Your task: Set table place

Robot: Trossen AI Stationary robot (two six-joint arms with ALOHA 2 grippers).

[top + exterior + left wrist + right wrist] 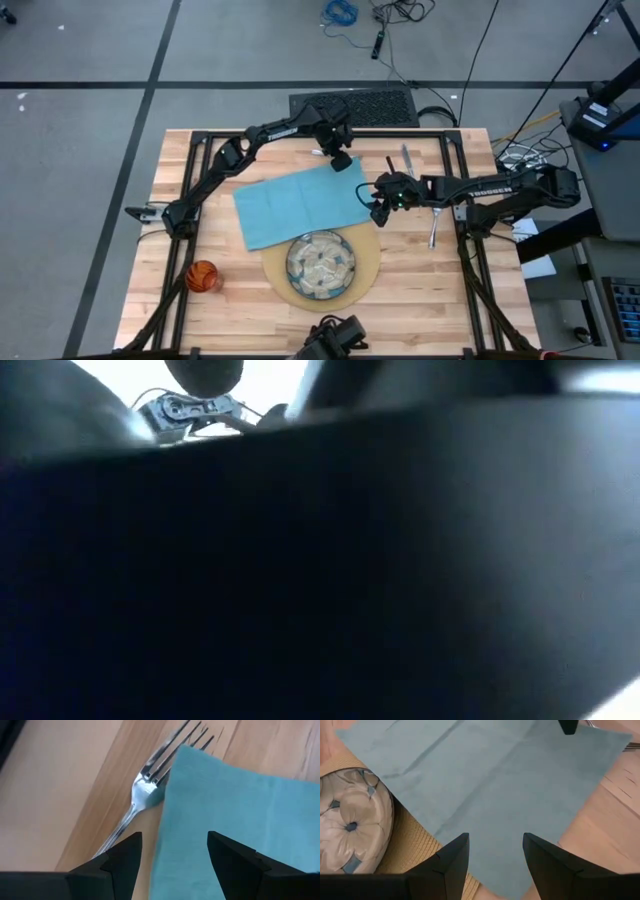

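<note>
The light-blue napkin (300, 205) lies spread flat on the table (430, 300), and its near edge overlaps the round tan mat (368, 262). The patterned plate (320, 265) sits on that mat. A silver fork (145, 795) lies along the napkin's far right corner (182, 750), which covers part of its tines. My left gripper (172, 855) stands open above that corner, one finger on each side of the napkin's edge. My right gripper (495, 855) is open over the napkin's right edge (520, 870). The low view is blocked by something dark.
An orange cup (203, 276) stands near the table's left front. More silver cutlery lies on the right side: one piece toward the far edge (405, 160) and one beside my right arm (434, 228). Black frame rails run along the table's edges.
</note>
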